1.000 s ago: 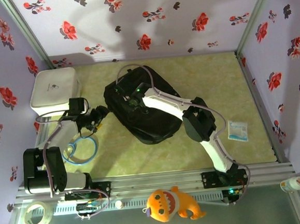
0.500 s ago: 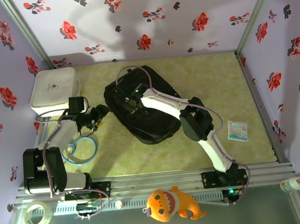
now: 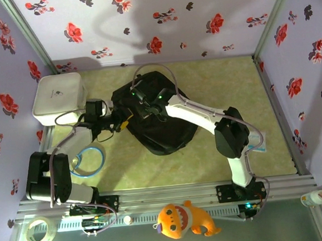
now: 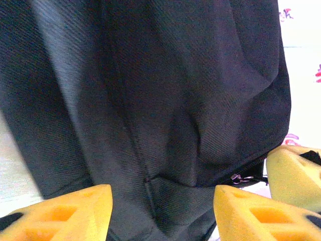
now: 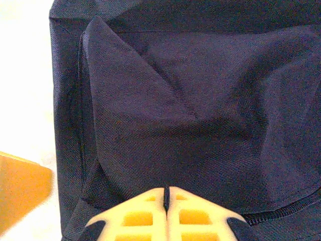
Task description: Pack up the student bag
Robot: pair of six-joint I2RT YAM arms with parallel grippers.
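Right wrist | right gripper [image 5: 165,191] closed, tips against student bag [image 5: 200,100] | left gripper [image 4: 161,195] jaws apart, bag just ahead

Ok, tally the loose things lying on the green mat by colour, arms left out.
Black: 1, the student bag
White: 2, the hard case and the packet
Blue: 1, the ring
Total: 4

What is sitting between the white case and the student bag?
The left arm crosses that gap, its left tool at the student bag's edge, in the top external view.
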